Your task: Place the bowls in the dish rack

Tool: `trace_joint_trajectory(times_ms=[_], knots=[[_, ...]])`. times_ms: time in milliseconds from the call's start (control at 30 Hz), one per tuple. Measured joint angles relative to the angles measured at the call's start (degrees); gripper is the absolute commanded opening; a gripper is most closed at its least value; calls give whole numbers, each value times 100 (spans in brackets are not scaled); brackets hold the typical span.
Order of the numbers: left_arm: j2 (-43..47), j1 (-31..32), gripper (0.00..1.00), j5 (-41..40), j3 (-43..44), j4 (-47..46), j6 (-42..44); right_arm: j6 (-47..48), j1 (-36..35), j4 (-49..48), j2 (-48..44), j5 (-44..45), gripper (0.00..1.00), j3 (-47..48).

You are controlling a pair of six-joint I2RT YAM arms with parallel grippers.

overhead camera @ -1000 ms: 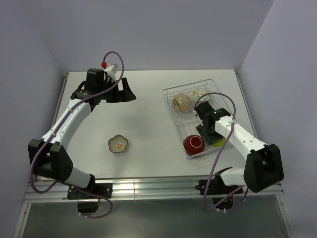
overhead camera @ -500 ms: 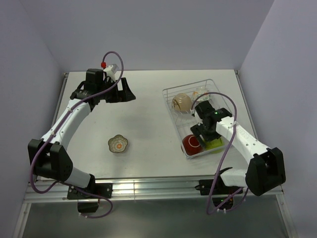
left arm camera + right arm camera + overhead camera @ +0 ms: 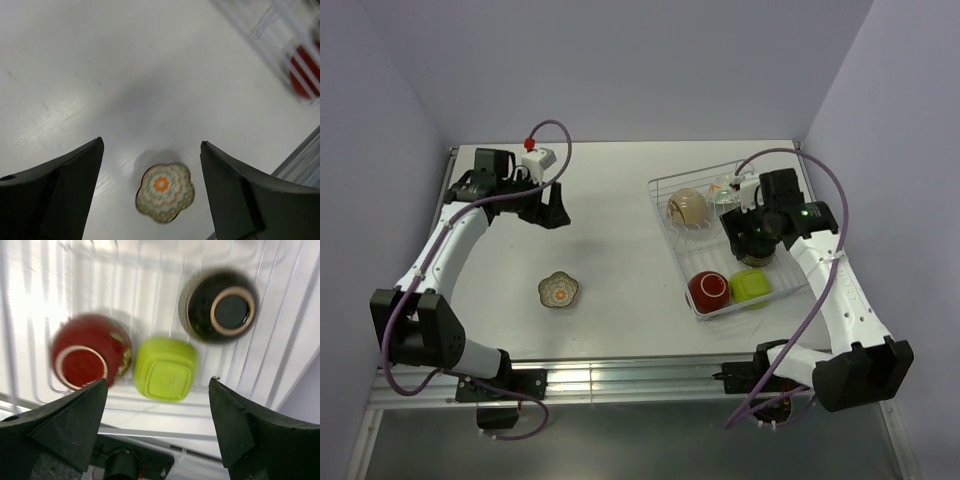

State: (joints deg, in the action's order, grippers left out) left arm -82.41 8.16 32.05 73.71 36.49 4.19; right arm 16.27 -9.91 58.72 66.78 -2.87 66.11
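The white wire dish rack (image 3: pixel 665 222) sits at the right of the table. It holds a red bowl (image 3: pixel 710 290), a yellow-green bowl (image 3: pixel 750 285), a pale beige bowl (image 3: pixel 688 207) and a cream bowl with orange flowers (image 3: pixel 725 188). In the right wrist view the red bowl (image 3: pixel 90 352), yellow-green bowl (image 3: pixel 165 369) and dark brown bowl (image 3: pixel 220 305) lie upside down on the rack's tines (image 3: pixel 150 285). My right gripper (image 3: pixel 748 235) (image 3: pixel 157 381) hangs open and empty above them. The flower-shaped patterned bowl (image 3: pixel 558 290) (image 3: pixel 164 191) stands alone on the table. My left gripper (image 3: pixel 555 205) (image 3: pixel 151 142) is open, high above and behind it.
The table's metal front rail (image 3: pixel 620 375) runs along the near edge. Purple cables loop over both arms. Walls close in at the left, back and right of the table (image 3: pixel 620 230).
My right gripper has let go of the yellow-green bowl beside the red bowl and risen back over the rack. My left arm has drawn back to the left.
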Motion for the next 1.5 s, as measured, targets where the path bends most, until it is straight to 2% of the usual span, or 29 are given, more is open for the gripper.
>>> trace_joint_trajectory(times_ms=[167,300,433,633,1200,1300,1400,1433,1500], knots=[[-229,-415,78,87,-205,1104,1663,120,413,-4,13,-1067,94,754],[-293,-643,77,-101,-715,1738,2715,44,527,-4,116,-1884,96,870],[-267,-673,77,-234,-1327,1950,3421,-175,546,-50,337,-2573,95,857],[-256,-667,71,-302,-1838,1759,3707,-494,584,-243,387,-3136,91,833],[-791,-269,59,-426,-2024,656,3558,-861,629,-498,398,-3646,89,577],[-846,-146,51,-426,-2096,529,3519,-909,643,-533,400,-3746,89,577],[-861,26,36,-422,-2175,439,3493,-942,656,-557,422,-3851,89,575],[-863,68,24,-420,-2186,428,3491,-944,660,-564,431,-3880,89,570],[-863,127,11,-404,-2190,374,3434,-968,675,-599,435,-3936,89,518]])
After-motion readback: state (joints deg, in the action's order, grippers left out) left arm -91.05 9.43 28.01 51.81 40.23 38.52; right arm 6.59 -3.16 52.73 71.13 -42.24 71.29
